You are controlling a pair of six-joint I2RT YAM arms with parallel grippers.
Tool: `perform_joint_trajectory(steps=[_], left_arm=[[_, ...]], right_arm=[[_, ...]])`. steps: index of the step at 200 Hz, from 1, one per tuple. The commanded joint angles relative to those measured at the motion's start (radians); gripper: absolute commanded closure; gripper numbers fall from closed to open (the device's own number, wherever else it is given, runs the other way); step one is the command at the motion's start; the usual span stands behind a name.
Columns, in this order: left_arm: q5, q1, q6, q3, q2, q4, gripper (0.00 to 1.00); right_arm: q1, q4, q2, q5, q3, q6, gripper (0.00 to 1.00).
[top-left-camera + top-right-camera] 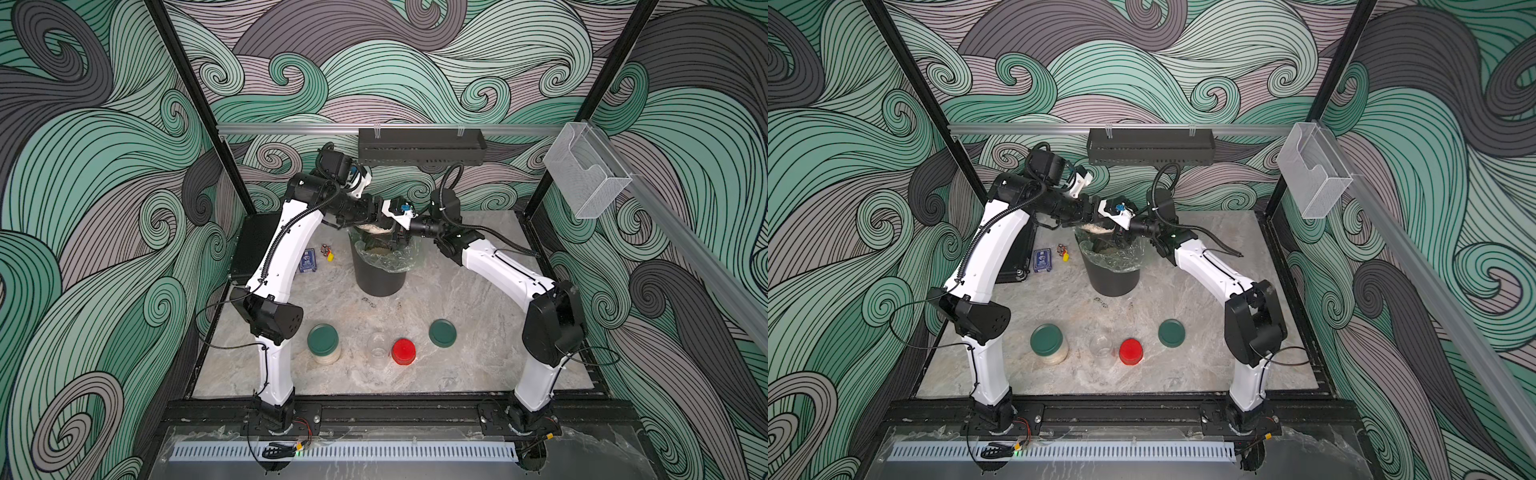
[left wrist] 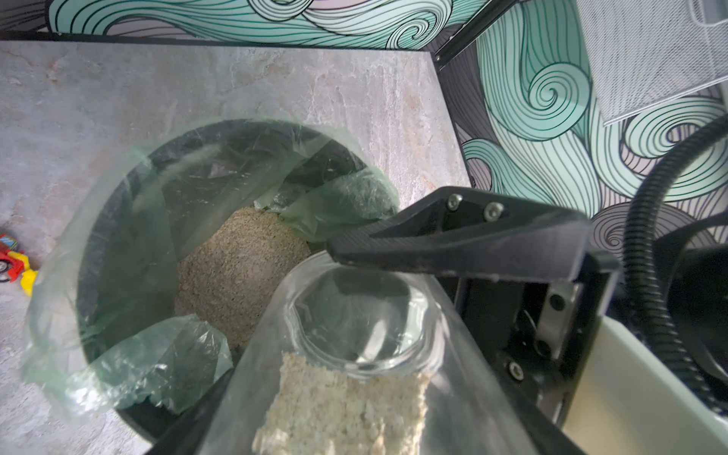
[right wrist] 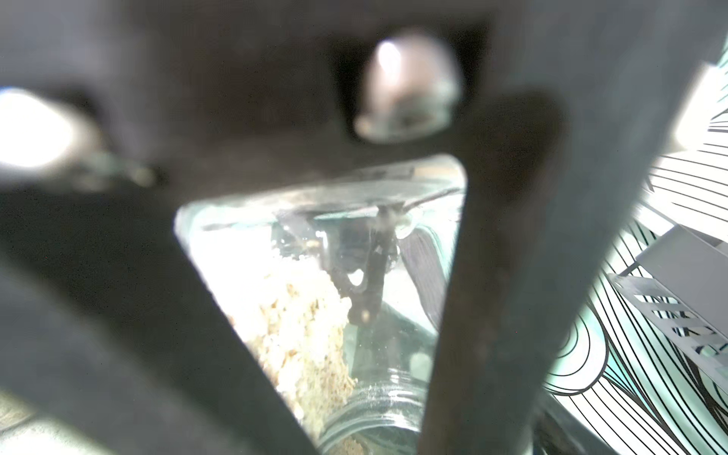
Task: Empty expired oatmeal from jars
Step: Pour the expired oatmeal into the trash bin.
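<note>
**Grippers.** The left gripper (image 1: 380,222) is clamped on the tilted jar (image 2: 354,315), which sits between its fingers in the left wrist view. The right gripper (image 1: 394,233) has one finger (image 2: 433,246) lying against the jar wall near the base. Its second finger is hidden, so whether it grips cannot be told. Both grippers stand directly above the bin (image 1: 378,278).

**Tilted jar.** It has no lid and is held base up, with the mouth toward the bin opening. Part of its oatmeal (image 2: 346,402) lies along the lower wall. A heap (image 2: 236,268) of the same grain rests in the liner (image 2: 118,197) at the bin bottom.

**Table.** On the table (image 1: 457,365), on the side of the bin toward the arm bases, four things stand in a row:
- lidded jar (image 1: 324,345), with oatmeal showing through the glass
- small jar (image 1: 378,347), open and apparently empty
- red lid (image 1: 403,351)
- green lid (image 1: 442,332), lying loose

**Progress (judged).**
- Small jar: done.
- Tilted jar: pouring under way, not finished.
- Lidded jar: not started. It has to be opened and then emptied.

The task is roughly at its midpoint.
</note>
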Motion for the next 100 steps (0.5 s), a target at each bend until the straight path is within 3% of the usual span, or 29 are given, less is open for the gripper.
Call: perform_joint_trajectory(steps=[1, 53, 100], left_arm=[[0.082, -0.001, -0.011, -0.010, -0.065, 0.082, 0.12], [0.066, 0.012, -0.057, -0.063, -0.091, 0.147, 0.02], [0.098, 0.014, -0.084, -0.099, -0.107, 0.194, 0.01]], right_arm=[[-0.015, 0.043, 0.018, 0.008, 0.033, 0.068, 0.63], [-0.023, 0.059, 0.015, -0.002, 0.028, 0.096, 0.65], [-0.026, 0.078, 0.018, -0.006, 0.023, 0.129, 0.68]])
